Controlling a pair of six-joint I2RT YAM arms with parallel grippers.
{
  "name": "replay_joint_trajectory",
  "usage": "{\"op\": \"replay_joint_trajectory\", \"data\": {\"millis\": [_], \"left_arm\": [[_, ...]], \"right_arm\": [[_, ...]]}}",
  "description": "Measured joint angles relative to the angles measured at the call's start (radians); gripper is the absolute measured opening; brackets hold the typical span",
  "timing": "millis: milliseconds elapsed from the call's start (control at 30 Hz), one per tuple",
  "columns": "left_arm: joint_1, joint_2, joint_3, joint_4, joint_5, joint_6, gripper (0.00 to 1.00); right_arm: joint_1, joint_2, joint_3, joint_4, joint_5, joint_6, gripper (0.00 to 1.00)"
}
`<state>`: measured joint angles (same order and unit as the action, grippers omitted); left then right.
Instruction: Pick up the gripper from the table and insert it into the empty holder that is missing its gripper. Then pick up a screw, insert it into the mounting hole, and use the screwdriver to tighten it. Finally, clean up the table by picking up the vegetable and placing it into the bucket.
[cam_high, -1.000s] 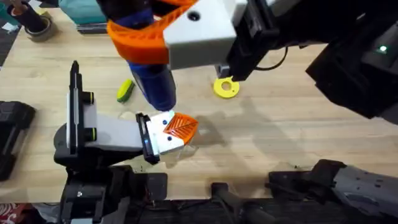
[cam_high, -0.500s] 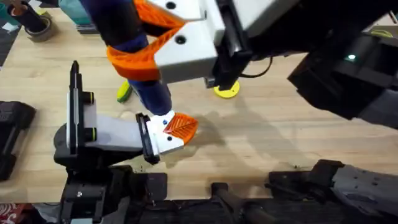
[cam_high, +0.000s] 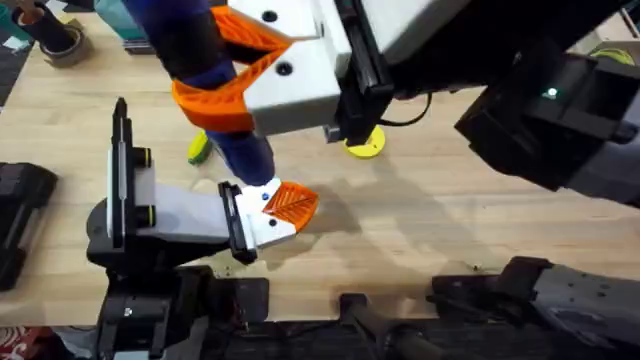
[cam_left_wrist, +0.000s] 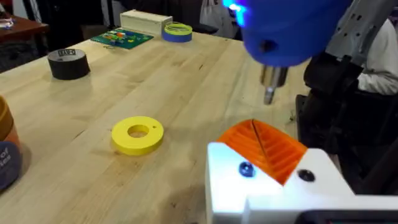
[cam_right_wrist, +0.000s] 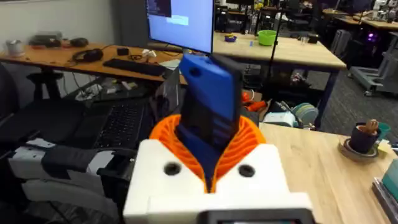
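Here, right jaws (cam_right_wrist: 211, 171) clamped on screwdriver (cam_right_wrist: 208, 112), bit above orange gripper (cam_high: 291, 203), left jaws unclear.

A pale wooden table (cam_high: 450, 230) stood before desks (cam_right_wrist: 74, 59) carrying a lit monitor (cam_right_wrist: 180, 22) and perhaps a keyboard (cam_right_wrist: 127, 64).

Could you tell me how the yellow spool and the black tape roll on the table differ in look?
The yellow spool is bright yellow, low and flat, with a small centre hole. The black tape roll is black and taller for its width, with a pale label on top. The spool lies nearer the blue screwdriver; the tape roll sits farther back. Both are round and lie flat on the table.
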<state>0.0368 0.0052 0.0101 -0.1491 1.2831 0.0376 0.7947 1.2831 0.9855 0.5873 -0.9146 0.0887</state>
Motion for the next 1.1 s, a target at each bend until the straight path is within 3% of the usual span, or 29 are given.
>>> {"op": "replay_joint_trajectory", "data": {"millis": [1100], "left_arm": [[0.000,0.000,0.000,0.000,0.000,0.000,0.004]], "right_arm": [[0.013,0.000,-0.071,0.066,0.000,0.000,0.025]]}}
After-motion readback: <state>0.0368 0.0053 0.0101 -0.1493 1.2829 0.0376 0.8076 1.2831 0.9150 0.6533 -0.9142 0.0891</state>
